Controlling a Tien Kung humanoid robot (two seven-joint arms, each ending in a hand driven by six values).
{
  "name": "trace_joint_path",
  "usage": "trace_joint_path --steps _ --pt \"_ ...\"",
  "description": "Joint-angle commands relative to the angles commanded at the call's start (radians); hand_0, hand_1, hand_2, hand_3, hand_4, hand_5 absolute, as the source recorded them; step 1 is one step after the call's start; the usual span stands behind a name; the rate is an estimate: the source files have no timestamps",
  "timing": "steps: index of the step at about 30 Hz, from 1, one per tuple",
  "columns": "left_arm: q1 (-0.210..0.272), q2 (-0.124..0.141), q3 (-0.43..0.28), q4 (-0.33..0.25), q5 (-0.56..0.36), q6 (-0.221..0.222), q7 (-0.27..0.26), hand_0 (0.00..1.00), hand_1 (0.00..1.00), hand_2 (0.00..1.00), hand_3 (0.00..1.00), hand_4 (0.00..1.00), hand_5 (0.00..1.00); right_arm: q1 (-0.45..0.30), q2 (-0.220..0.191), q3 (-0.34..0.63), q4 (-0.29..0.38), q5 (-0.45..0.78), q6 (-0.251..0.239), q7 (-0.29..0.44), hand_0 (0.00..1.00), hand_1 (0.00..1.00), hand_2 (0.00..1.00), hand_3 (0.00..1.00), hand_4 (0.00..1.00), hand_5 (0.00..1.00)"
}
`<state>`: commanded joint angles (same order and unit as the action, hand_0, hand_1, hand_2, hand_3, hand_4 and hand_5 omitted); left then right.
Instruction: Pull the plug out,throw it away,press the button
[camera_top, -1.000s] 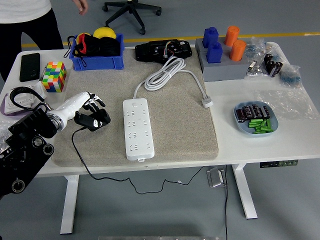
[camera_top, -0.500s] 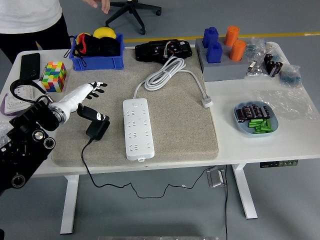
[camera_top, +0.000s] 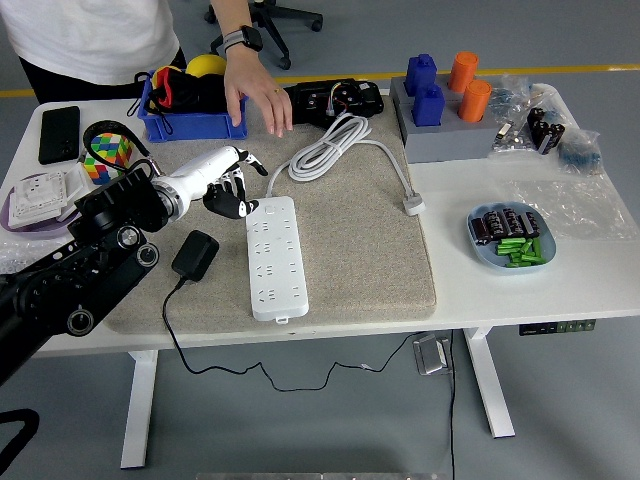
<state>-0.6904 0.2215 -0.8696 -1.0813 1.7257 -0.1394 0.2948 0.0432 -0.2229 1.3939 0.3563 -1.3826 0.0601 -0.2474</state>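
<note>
A white power strip (camera_top: 275, 258) lies lengthwise on the grey mat (camera_top: 360, 250). No plug sits in its sockets. The black plug adapter (camera_top: 195, 254) rests on the mat left of the strip, its thin black cord trailing off the table's front edge. My left hand (camera_top: 232, 190), white with dark fingertips, hovers over the strip's far left corner. Its fingers are bent downward, hold nothing, and their tips are at or just above the strip's end. A person's hand (camera_top: 255, 95) reaches in over the table from the far side, just beyond my hand.
The strip's white cable (camera_top: 335, 145) is coiled at the mat's far edge. A blue bin (camera_top: 190, 122), colourful cube (camera_top: 108, 160) and phone (camera_top: 59, 134) sit far left. A grey block with blue and orange pegs (camera_top: 445, 135) and a tray of batteries (camera_top: 510, 238) are at the right.
My left hand let go of the black adapter, which dropped onto the mat. The hand then moved right and forward to the strip's far end. The person's hand came in over the table.
</note>
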Motion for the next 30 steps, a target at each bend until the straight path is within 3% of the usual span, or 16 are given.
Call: trace_joint_path --steps 5,6,21,30 --pt "-0.029 -0.019 0.053 0.046 -0.013 -0.015 0.026 0.100 0.091 0.141 0.681 0.134 0.002 0.000 0.000 0.001 -0.001 0.000 0.000 0.000 0.749 0.701 0.710 0.724 0.775 0.631" --pt "-0.032 -0.023 0.059 0.052 -0.013 -0.018 0.030 0.081 0.072 0.127 0.696 0.071 0.002 0.000 0.000 0.001 -0.001 0.000 0.000 0.000 0.749 0.700 0.710 0.724 0.775 0.632" --pt "-0.093 -0.081 0.145 0.173 -0.021 -0.018 0.042 0.074 0.064 0.121 0.708 0.062 0.002 0.002 -0.001 -0.005 -0.001 0.002 0.000 0.000 0.748 0.700 0.709 0.723 0.775 0.632" --pt "-0.106 -0.094 0.161 0.228 -0.005 -0.017 0.052 0.072 0.061 0.120 0.711 0.053 0.002 0.002 -0.002 -0.003 -0.001 0.002 0.000 0.000 0.749 0.700 0.709 0.724 0.775 0.630"
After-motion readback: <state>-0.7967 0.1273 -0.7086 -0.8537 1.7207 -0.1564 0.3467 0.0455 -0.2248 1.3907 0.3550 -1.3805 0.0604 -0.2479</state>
